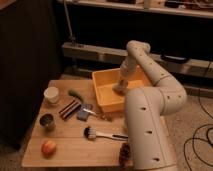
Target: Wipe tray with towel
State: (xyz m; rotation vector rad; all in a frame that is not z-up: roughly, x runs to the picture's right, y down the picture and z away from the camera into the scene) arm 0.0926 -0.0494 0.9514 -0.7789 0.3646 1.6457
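My gripper (120,88) hangs inside the yellow tray (102,97), upper right of the wooden table (65,147). On the table: 1 white cup (51,94), a can (47,121), an apple (48,147) (lower left), a brush (99,134), a pinecone (124,151).

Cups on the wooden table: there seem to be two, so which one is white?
The white cup at the table's far left corner; the other cup, nearer, is dark metal. The gripper is down inside the yellow tray.

The arm was fat, cream-white tubing with rounded joints and small dark dimples along its shells, narrowing toward the gripper (120,88) inside the tray.
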